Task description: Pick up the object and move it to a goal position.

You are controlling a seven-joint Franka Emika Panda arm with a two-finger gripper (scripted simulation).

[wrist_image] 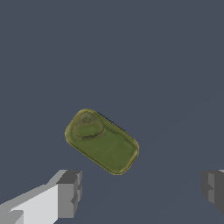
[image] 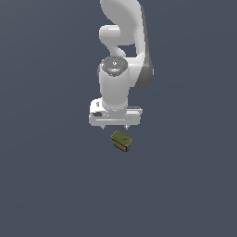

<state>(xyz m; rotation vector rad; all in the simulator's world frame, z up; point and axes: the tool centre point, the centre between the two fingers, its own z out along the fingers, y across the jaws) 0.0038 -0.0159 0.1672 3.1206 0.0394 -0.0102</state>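
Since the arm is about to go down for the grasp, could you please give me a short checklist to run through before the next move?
1. Gripper open wide enough for the block: ok, fingers stand far apart.
2. Nothing held yet: ok.
3. Block centred between the fingers: not ok, it lies off their line in the wrist view.
4. Block lined up with the fingers: not ok, it sits at an angle.
5. Gripper above the block, not touching: ok in the exterior view.
6. Goal position marked: cannot tell, none shows.
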